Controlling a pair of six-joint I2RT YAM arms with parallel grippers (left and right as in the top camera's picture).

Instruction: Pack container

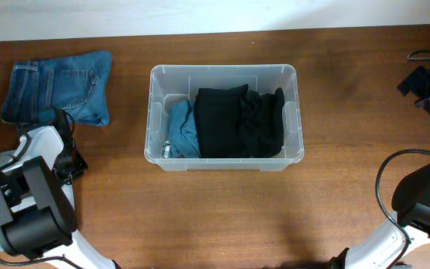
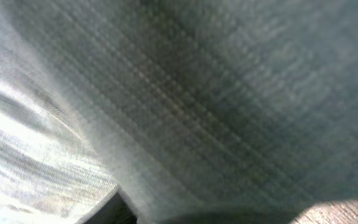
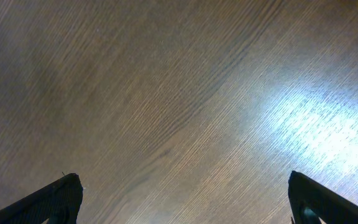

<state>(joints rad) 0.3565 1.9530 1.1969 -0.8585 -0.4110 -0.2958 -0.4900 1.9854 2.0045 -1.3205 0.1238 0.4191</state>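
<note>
The container (image 1: 154,112), a clear plastic bin, stands at the table's middle. It holds a black garment (image 1: 239,123) and a blue garment (image 1: 184,133) on its left side. A pair of folded blue jeans (image 1: 58,86) lies at the back left. My left gripper (image 1: 60,119) is at a pale cloth in front of the jeans. The left wrist view is filled by blurred denim (image 2: 197,93) pressed close, and the jaws are hidden. My right gripper (image 3: 185,186) is open and empty, with only bare wood (image 3: 166,93) below it.
My right gripper with its cable (image 1: 424,81) is over the table's far right edge. The left arm's body (image 1: 28,202) fills the front left corner and the right arm (image 1: 424,198) the front right.
</note>
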